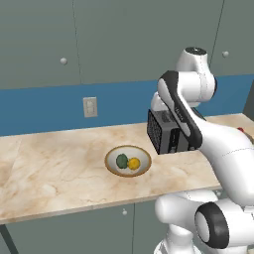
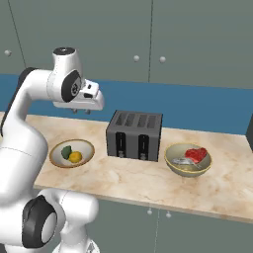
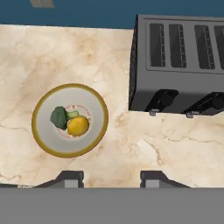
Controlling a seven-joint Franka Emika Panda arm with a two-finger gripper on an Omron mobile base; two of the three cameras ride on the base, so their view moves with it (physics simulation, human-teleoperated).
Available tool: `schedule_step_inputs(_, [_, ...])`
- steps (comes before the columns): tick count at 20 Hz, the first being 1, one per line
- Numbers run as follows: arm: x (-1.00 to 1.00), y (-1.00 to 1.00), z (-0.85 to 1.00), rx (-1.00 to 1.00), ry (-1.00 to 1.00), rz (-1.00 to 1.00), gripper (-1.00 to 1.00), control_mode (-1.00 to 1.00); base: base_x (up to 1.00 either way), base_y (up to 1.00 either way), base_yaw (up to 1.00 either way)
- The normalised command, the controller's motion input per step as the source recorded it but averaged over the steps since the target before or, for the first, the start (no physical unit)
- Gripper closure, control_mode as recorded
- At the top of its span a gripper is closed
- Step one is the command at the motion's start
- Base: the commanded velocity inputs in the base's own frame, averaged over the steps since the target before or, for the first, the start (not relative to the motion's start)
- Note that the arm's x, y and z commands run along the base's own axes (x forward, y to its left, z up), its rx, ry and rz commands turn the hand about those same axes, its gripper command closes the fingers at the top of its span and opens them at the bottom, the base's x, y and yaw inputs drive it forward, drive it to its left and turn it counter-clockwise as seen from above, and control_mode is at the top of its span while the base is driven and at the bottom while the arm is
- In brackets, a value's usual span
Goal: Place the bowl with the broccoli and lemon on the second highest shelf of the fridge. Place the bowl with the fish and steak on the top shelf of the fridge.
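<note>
A pale bowl (image 1: 144, 158) (image 2: 85, 147) (image 3: 94, 113) with a gold rim sits on the marble counter. It holds the dark green broccoli (image 1: 121, 160) (image 2: 66, 151) (image 3: 58, 117) and the yellow lemon (image 1: 133, 163) (image 2: 75, 157) (image 3: 78, 125). A second bowl (image 2: 188, 171) right of the toaster holds the red steak (image 2: 196, 154) and the silvery fish (image 2: 184, 161). My gripper (image 2: 81, 111) (image 3: 111, 178) hangs open well above the counter, pointing down, with nothing between its fingers. The broccoli bowl lies below it, off to the left in the hand view. The fridge and its shelves are out of view.
A dark grey four-slot toaster (image 1: 166, 131) (image 2: 135, 134) (image 3: 179, 65) stands between the two bowls. A blue backsplash with a wall switch (image 1: 90, 106) runs behind the counter (image 1: 49, 168), under grey cabinets. The counter's front edge is close below the bowls.
</note>
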Motion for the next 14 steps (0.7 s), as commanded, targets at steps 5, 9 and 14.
schedule_step_inputs(5, [-0.41,0.04,-0.16,0.09,0.0,-0.06,-1.0,-1.0,0.0,0.0,0.0])
schedule_step_inputs(9, [-0.88,0.0,-0.74,0.26,0.03,-0.22,-1.0,-1.0,0.0,0.0,0.0])
schedule_step_inputs(14, [-0.32,0.0,-0.99,0.18,0.08,-0.27,-1.0,-1.0,0.0,0.0,0.0])
